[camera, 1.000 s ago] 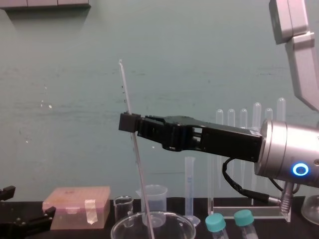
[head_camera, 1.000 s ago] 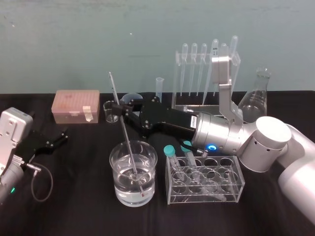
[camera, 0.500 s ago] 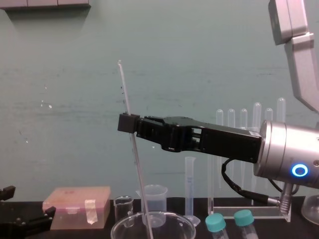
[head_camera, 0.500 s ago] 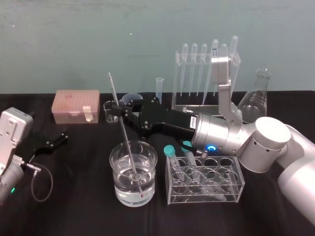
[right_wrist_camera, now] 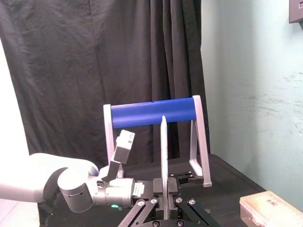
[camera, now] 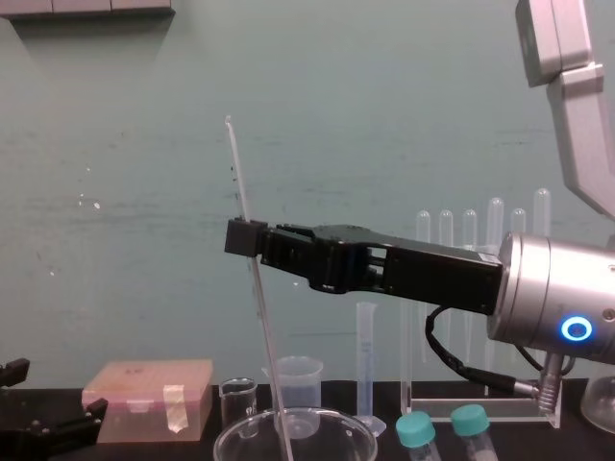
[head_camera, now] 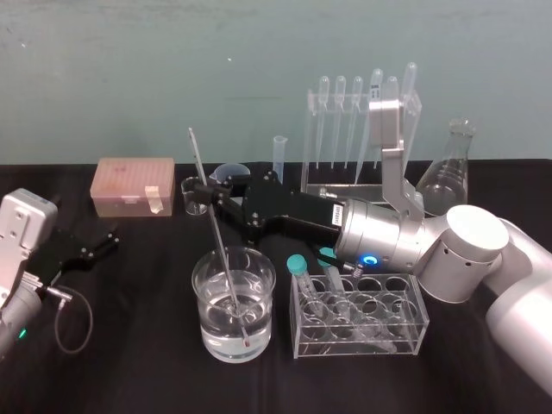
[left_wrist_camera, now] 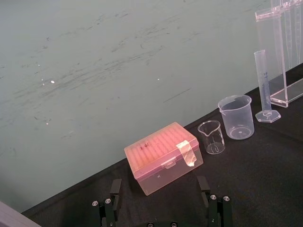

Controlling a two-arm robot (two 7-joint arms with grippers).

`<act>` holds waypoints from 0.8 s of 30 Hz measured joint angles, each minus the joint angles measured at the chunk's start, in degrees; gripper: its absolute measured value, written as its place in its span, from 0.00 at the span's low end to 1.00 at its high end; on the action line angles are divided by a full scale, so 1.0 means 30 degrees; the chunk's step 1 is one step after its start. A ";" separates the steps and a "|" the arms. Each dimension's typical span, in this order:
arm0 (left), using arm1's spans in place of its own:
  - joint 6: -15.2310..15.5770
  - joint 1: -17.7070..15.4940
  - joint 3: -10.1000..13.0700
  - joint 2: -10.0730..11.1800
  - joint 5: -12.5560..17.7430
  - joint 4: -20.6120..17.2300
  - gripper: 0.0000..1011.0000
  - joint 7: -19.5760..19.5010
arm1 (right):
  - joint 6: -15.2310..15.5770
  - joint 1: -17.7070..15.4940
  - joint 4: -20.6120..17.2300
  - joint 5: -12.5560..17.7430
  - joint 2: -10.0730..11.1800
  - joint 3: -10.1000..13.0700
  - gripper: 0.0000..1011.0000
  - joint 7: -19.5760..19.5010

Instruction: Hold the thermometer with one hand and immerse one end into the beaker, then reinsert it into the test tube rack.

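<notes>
Holding: right gripper (head_camera: 207, 191) reaches in from the robot's right, fingers clamped on the thermometer (head_camera: 221, 252) along its upper part.
Thermometer: tilted, top leaning to the robot's left; lower end submerged in the water, close to the glass bottom.
Beaker (head_camera: 207, 297): upright on the black table (head_camera: 155, 371), partly filled.
Test tube rack (head_camera: 321, 189): toward the front of the table, to the right of the beaker, apart from the thermometer.
Left gripper (head_camera: 102, 243): idle at the table's left, fingers spread, near the pink box (head_camera: 134, 185).
</notes>
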 joint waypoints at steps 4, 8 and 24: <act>0.0000 0.0000 0.0000 0.0000 0.0000 0.0000 1.00 0.0000 | 0.0007 -0.0050 -0.0060 0.0005 0.0021 -0.0004 0.06 -0.0015; 0.0000 0.0000 0.0000 0.0000 0.0000 0.0000 1.00 0.0001 | 0.0021 -0.0096 -0.0092 0.0005 0.0048 -0.0006 0.06 -0.0060; 0.0000 0.0000 0.0000 0.0000 0.0000 0.0000 1.00 0.0000 | 0.0054 -0.0163 -0.0112 -0.0027 0.0072 0.0005 0.05 -0.0134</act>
